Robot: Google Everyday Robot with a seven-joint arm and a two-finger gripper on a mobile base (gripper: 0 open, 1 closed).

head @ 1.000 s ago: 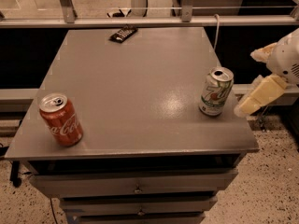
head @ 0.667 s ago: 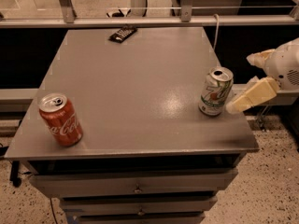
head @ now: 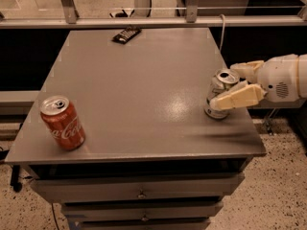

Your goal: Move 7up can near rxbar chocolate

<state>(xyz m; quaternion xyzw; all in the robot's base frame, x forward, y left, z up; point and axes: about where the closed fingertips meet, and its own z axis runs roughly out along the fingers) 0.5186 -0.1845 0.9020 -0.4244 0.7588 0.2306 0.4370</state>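
Straddling the cylindrical 7up can sits the smooth cream gripper.

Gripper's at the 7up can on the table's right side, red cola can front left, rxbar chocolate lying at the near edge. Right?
Not quite. The camera view shows the rxbar chocolate lying at the far edge, not the near one. The rest holds: the gripper is at the 7up can on the right side of the table, and the red cola can is front left.
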